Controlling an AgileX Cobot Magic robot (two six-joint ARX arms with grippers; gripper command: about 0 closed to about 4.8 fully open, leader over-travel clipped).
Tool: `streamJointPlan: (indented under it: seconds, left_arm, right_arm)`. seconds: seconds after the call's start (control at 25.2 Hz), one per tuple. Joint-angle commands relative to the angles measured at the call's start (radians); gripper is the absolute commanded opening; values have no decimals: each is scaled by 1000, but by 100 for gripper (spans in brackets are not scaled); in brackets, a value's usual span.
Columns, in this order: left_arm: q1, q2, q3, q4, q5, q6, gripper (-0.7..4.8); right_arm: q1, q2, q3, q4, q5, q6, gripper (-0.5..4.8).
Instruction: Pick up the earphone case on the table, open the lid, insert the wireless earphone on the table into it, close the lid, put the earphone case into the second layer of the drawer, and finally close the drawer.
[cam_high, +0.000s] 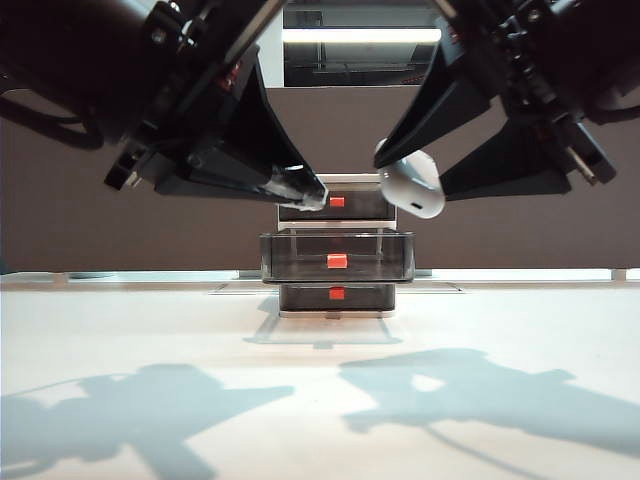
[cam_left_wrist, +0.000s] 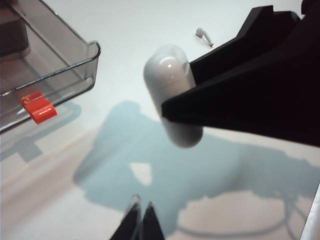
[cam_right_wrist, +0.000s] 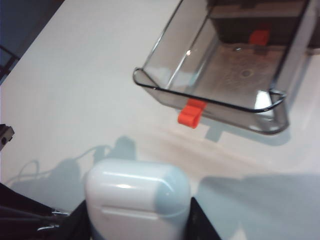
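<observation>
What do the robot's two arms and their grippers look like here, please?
Both arms are black. The left gripper and right gripper each carry two broad, wedge-shaped black fingers tapering to narrow tips, with small red marks near the wrist housings. The left's fingertips look pale and worn.

Both arms hang high above the white bench (cam_high: 320, 400), reaching in from the upper corners of the exterior view and angling down toward the middle.

The left black 2-finger gripper (cam_high: 312, 197) sits left of centre, its tapered fingers pressed together at the tips with nothing between them; in the left wrist view the fingertips (cam_left_wrist: 140, 212) meet in a narrow point.

The right black 2-finger gripper (cam_high: 410, 185) sits right of centre, its 2 fingers spread part-way and clamped on either side of the small glossy white rounded earphone case (cam_right_wrist: 137, 200), held in the air.
</observation>
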Motion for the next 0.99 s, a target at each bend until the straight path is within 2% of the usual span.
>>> streamJointPlan:
  seconds: [0.04,0.2,0.36,0.4,0.71,0.99]
  left_arm:
    - [-1,1,1,26,3,-6,115]
    - [-1,5,0,26,3,-31,163]
    - [-1,5,1,26,3,-56,298]
    - [-1,5,1,26,3,-63,316]
    - [-1,12,1,29,3,-68,314]
    - [-1,56,1,116,3,-108,314]
  right_arm:
    - [18,24,3,63,-1,14,148]
    - [35,72,3,122,-2,22,148]
    - [44,109,3,153,-10,50,148]
    - [44,114,3,154,-21,59,148]
    - [44,121,3,192,-48,70,148]
    - [93,121,3,193,-41,73,148]
